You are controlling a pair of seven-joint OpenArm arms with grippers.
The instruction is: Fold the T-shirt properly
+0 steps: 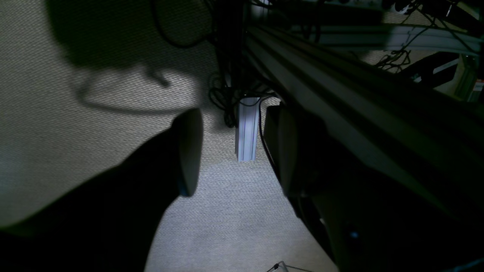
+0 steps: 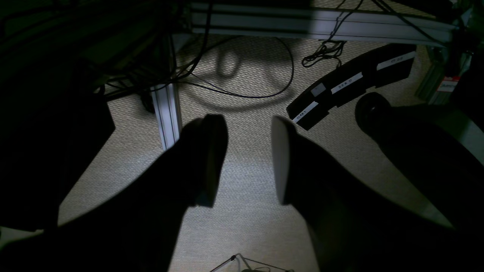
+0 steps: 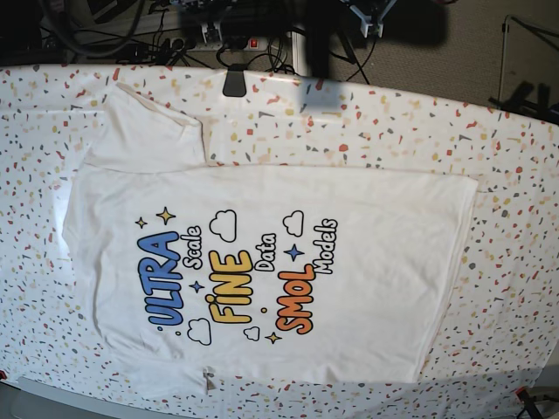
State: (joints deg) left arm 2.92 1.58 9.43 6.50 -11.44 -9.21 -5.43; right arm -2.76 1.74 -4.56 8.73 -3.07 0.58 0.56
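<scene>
The T-shirt (image 3: 262,262) lies spread flat, print up, on the speckled counter (image 3: 515,227), one sleeve (image 3: 148,131) reaching toward the far edge. Beyond and below, both tools hang over carpet (image 2: 245,211): left tool (image 1: 234,151) part open, right tool (image 2: 249,158) parted, each empty.

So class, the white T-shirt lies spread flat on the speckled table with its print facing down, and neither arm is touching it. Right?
Not quite. The base view shows the T-shirt with its print facing up, the coloured lettering plainly readable. The rest holds: it lies spread flat on the speckled table, and no arm touches it.
</scene>
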